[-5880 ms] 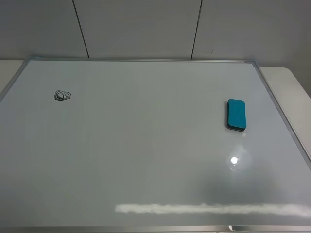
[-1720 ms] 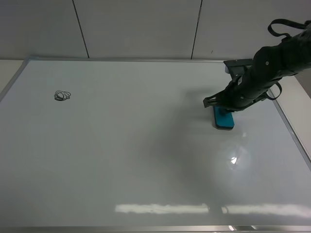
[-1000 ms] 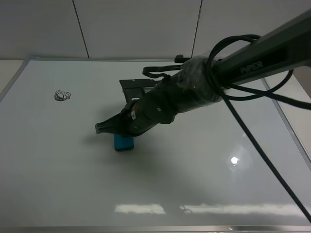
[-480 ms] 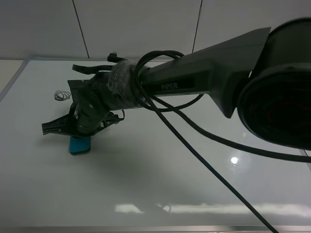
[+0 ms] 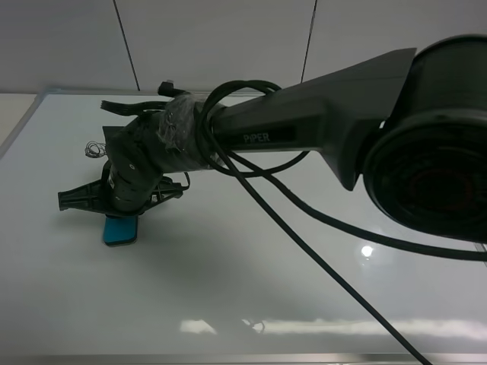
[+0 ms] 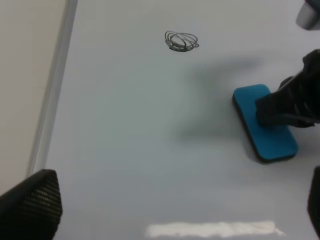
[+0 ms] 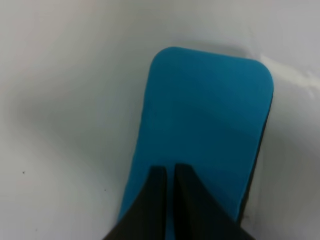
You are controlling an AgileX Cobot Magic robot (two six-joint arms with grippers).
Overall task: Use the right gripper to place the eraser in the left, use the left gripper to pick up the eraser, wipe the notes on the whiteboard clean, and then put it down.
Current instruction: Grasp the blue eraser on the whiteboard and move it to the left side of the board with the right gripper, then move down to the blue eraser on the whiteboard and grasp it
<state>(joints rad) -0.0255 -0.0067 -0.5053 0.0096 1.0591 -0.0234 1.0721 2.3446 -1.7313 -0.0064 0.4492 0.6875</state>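
The teal eraser [image 5: 120, 230] lies flat on the whiteboard [image 5: 304, 289] at its left side, below and right of the notes [image 5: 93, 149]. My right gripper [image 5: 114, 207] reaches across from the right and sits directly over the eraser. In the right wrist view its fingers [image 7: 156, 197] are closed together with the tips on the eraser's top [image 7: 210, 110]. The left wrist view shows the notes [image 6: 181, 40], the eraser [image 6: 265, 131] and the right gripper's black tip on it. My left gripper [image 6: 172, 205] is open and empty, hovering short of the eraser.
The whiteboard's silver frame [image 6: 55, 85] runs along the left, with white table [image 6: 22, 75] beyond it. The right arm's bulky body [image 5: 304, 129] and its black cables [image 5: 319, 258] hang over the middle and right of the board. A grey wall stands behind.
The right gripper has carried the eraser from the board's right side across to the left. In the last half second it shifted slightly further left and nearer.
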